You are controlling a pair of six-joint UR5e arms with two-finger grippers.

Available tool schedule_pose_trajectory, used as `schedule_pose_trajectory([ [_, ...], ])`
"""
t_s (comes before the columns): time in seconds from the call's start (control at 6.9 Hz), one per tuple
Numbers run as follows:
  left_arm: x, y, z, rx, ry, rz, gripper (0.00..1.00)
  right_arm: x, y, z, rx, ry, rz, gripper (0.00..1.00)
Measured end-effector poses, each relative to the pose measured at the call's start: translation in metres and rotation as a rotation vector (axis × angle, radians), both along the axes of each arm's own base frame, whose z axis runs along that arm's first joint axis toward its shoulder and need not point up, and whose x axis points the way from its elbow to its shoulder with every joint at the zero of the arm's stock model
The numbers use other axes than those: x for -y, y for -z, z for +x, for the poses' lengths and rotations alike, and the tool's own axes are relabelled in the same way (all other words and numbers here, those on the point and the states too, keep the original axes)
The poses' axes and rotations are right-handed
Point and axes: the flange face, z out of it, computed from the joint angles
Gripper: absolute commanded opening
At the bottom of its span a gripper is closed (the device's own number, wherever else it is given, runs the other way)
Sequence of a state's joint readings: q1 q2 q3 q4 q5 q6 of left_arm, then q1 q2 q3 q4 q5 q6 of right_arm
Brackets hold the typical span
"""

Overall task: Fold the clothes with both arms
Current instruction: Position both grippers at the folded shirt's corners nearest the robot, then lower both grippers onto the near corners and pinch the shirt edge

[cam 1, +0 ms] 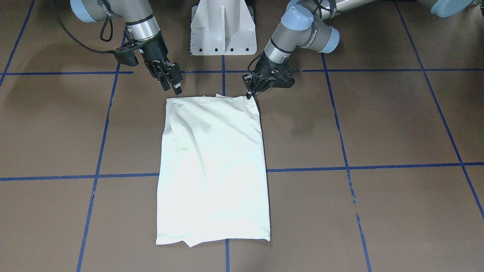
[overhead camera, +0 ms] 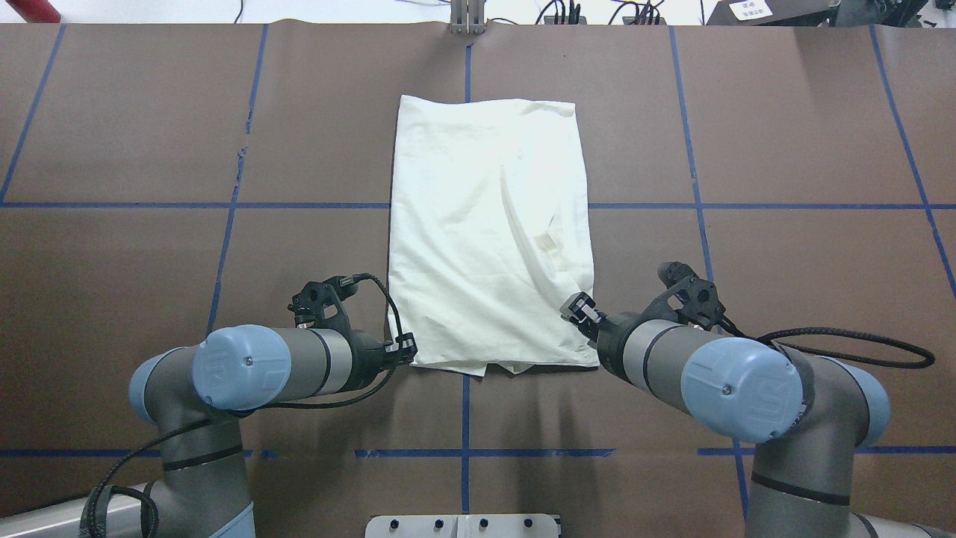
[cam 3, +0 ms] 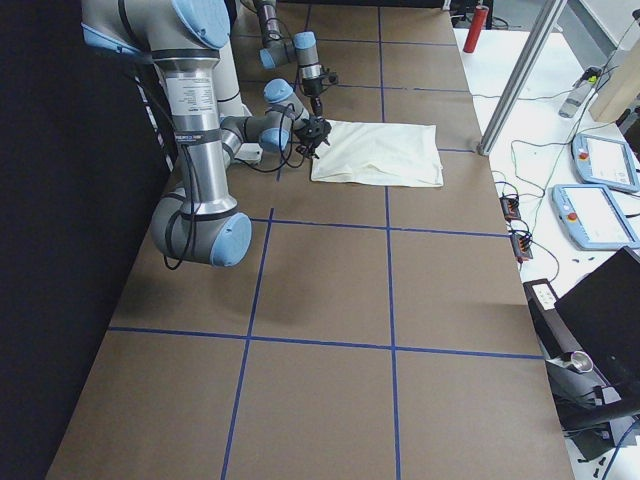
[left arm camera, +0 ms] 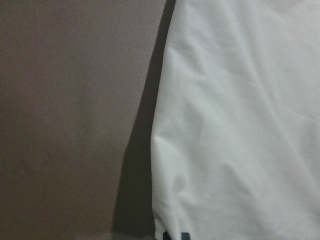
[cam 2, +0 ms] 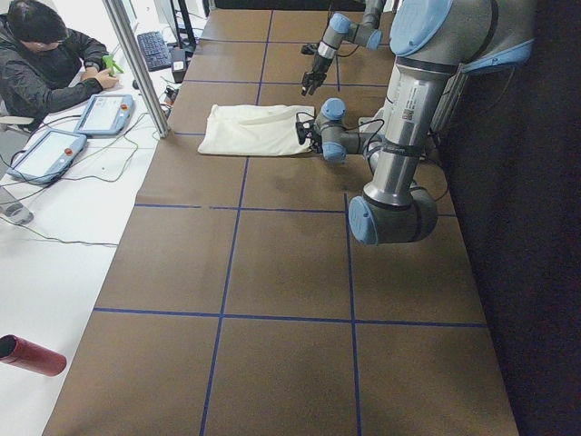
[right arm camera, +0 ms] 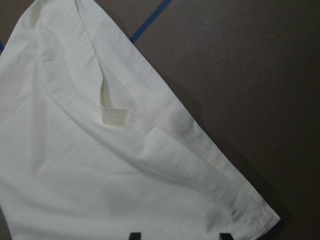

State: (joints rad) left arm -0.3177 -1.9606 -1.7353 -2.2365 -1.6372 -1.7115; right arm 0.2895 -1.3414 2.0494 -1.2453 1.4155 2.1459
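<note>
Cream cloth shirt, folded oblong: long axis ran away from both. Left gripper pinched one near corner. Right gripper hovered wide over the other.

Shows only a dark sliver of the left gripper at the bottom edge of the left wrist view, against the T-shirt. Crops the right gripper to two dark tips at the bottom of the right wrist view. Too small in both side views to judge either grip.
</note>
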Motion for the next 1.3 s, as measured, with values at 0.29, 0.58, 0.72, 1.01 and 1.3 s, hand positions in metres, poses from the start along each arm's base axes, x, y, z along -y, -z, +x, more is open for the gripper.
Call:
schedule_pose_trajectory([
  [0.29,0.0,0.0,0.0,-0.001,0.003,0.001,0.0,-0.007,0.001,-0.032,-0.028,-0.029,-0.1,0.63],
  [0.58,0.003,0.001,-0.001,0.001,0.024,0.008,0.0,-0.01,0.006,-0.054,-0.067,-0.036,-0.128,0.7],
  [0.72,0.003,0.002,-0.003,0.0,0.03,0.011,0.0,-0.009,-0.002,-0.063,-0.096,-0.049,-0.125,0.7],
  [1.01,0.002,0.005,-0.006,-0.009,0.033,0.015,0.0,-0.007,-0.011,-0.074,-0.12,-0.072,-0.122,0.7],
  [1.3,0.002,0.006,-0.007,-0.01,0.033,0.015,0.0,-0.011,-0.011,-0.08,-0.115,-0.083,-0.141,0.7],
])
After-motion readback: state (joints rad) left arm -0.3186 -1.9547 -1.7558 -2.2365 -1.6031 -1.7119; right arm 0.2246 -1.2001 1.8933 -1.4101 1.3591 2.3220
